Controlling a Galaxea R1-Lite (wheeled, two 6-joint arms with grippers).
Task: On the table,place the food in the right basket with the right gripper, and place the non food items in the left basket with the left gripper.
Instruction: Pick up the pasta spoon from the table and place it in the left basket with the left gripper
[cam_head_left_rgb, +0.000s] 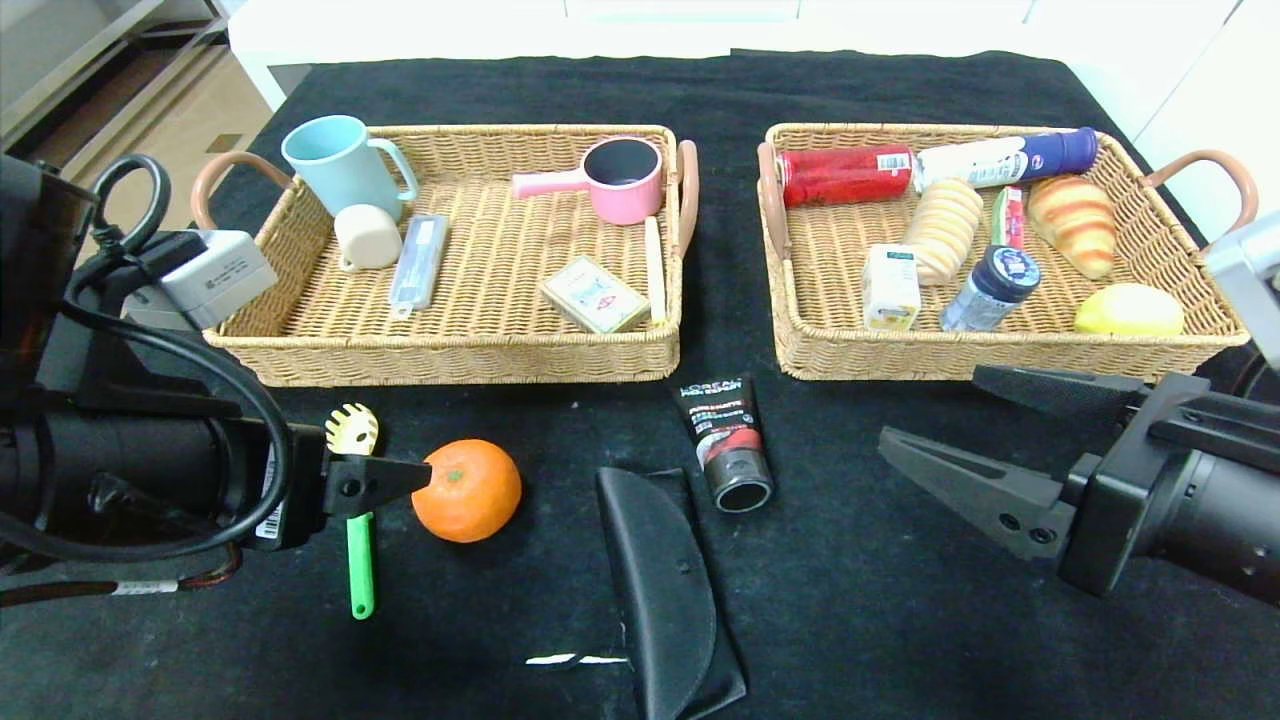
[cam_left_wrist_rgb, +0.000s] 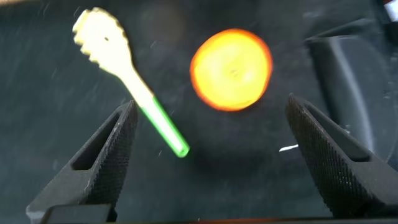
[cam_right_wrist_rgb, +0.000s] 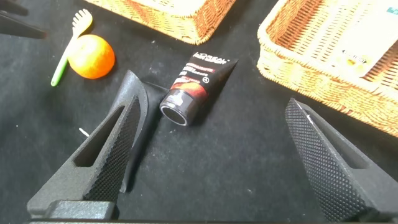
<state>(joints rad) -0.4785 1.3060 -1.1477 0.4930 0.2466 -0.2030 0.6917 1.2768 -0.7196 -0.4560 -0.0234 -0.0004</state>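
Note:
On the black table (cam_head_left_rgb: 900, 620), in front of the baskets, lie an orange fruit (cam_head_left_rgb: 466, 490), a pasta fork (cam_head_left_rgb: 357, 520) with yellow head and green handle, a black tube (cam_head_left_rgb: 728, 440) with a red band, and a black half-round case (cam_head_left_rgb: 660, 590). My left gripper (cam_head_left_rgb: 410, 478) hovers open just left of the orange, over the fork; its wrist view shows the orange (cam_left_wrist_rgb: 231, 68) and the fork (cam_left_wrist_rgb: 124, 68) beyond the open left gripper (cam_left_wrist_rgb: 210, 106). My right gripper (cam_head_left_rgb: 932, 408) hangs open right of the tube (cam_right_wrist_rgb: 198, 84), with nothing between the fingers of the right gripper (cam_right_wrist_rgb: 211, 90).
The left basket (cam_head_left_rgb: 500, 270) holds a blue mug, a pink pot, a small cup and flat packs. The right basket (cam_head_left_rgb: 1000, 355) holds a juice carton (cam_head_left_rgb: 890, 287), a red can, bread, a lemon and bottles. A white tear (cam_head_left_rgb: 575, 659) marks the cloth near the case.

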